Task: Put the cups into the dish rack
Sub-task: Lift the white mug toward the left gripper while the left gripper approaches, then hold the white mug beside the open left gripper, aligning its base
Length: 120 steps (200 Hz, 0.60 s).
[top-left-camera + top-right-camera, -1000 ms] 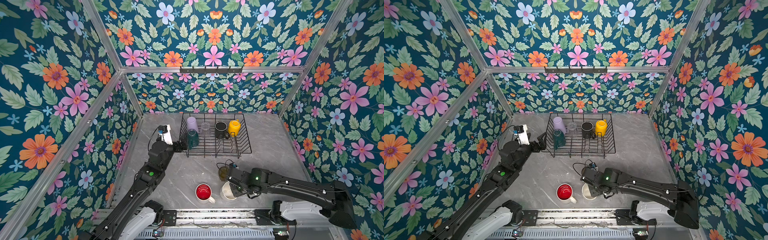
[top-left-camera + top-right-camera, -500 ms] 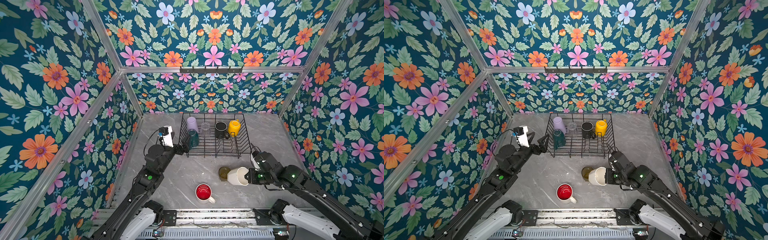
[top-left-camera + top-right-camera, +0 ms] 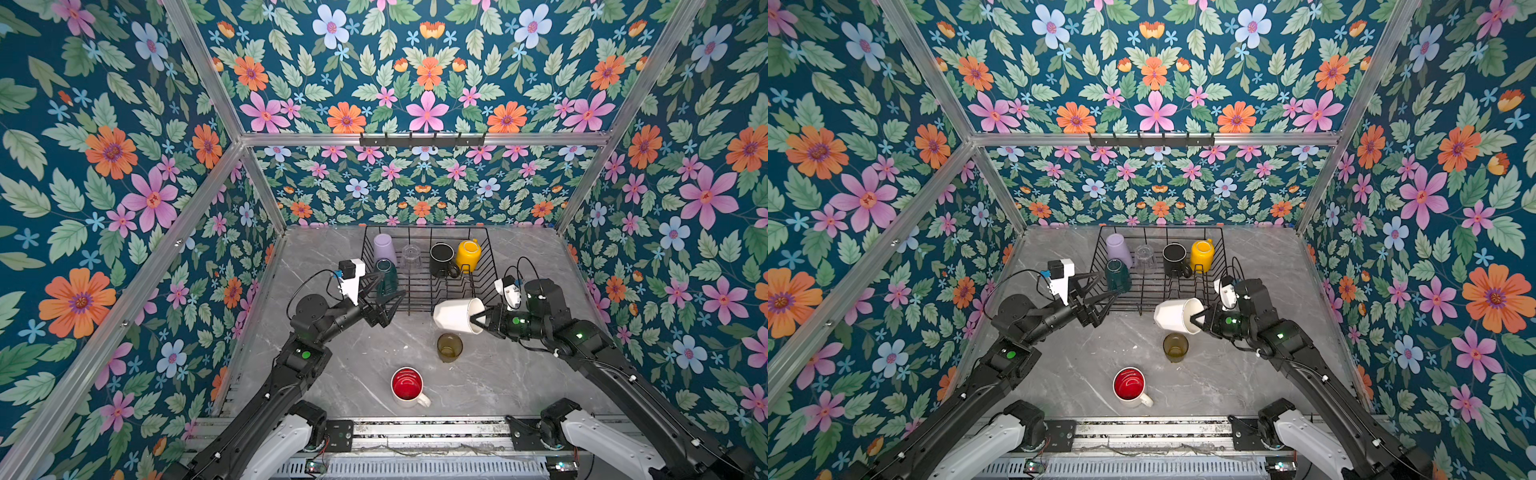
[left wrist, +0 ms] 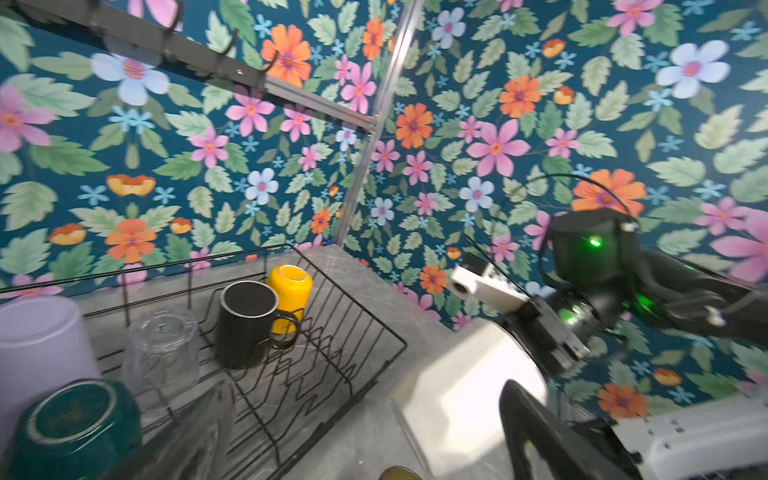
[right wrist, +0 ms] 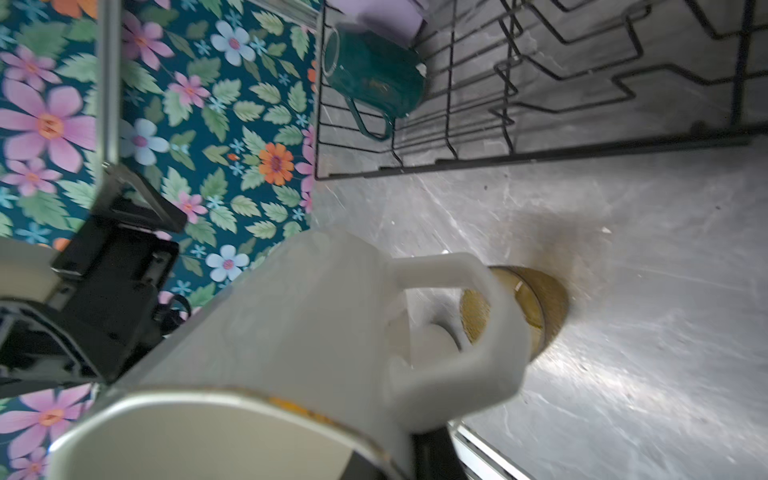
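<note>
gripping the white mug [image 3: 455,316] by its rim, right gripper [image 3: 475,320] hangs in front of the dish rack [image 3: 419,291]; left gripper [image 3: 392,286] gapes empty beside it.

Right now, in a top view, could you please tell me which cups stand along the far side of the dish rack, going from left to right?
lilac tumbler → clear glass → black mug → yellow mug

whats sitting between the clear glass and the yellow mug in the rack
The black mug. It stands in the dish rack between the clear glass and the yellow mug, as both top views show.
</note>
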Each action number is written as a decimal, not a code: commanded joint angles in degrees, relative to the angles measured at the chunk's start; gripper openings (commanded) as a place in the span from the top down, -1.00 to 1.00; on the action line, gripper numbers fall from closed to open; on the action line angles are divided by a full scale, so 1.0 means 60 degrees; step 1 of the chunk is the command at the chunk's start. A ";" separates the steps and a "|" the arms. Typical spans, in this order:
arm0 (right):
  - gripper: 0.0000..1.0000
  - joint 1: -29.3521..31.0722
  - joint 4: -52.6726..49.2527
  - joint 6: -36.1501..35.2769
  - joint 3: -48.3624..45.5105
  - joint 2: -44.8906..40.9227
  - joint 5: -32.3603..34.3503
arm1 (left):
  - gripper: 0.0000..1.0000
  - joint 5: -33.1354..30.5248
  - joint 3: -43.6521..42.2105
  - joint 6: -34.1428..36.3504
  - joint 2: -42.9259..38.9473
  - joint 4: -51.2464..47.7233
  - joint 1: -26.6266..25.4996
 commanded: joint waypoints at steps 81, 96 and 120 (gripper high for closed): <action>1.00 -0.0413 0.4870 0.1743 0.0105 0.0644 -0.2489 | -0.99 0.2440 -0.0382 -0.0366 0.0156 0.1944 -0.0001; 1.00 -0.0404 0.5310 0.1875 0.0135 0.0757 -0.2706 | -0.99 0.2486 -0.0368 -0.0366 0.0224 0.1964 -0.0009; 1.00 -0.0388 0.5782 0.2050 0.0179 0.0931 -0.3063 | -0.99 0.2582 -0.0354 -0.0361 0.0298 0.2002 -0.0001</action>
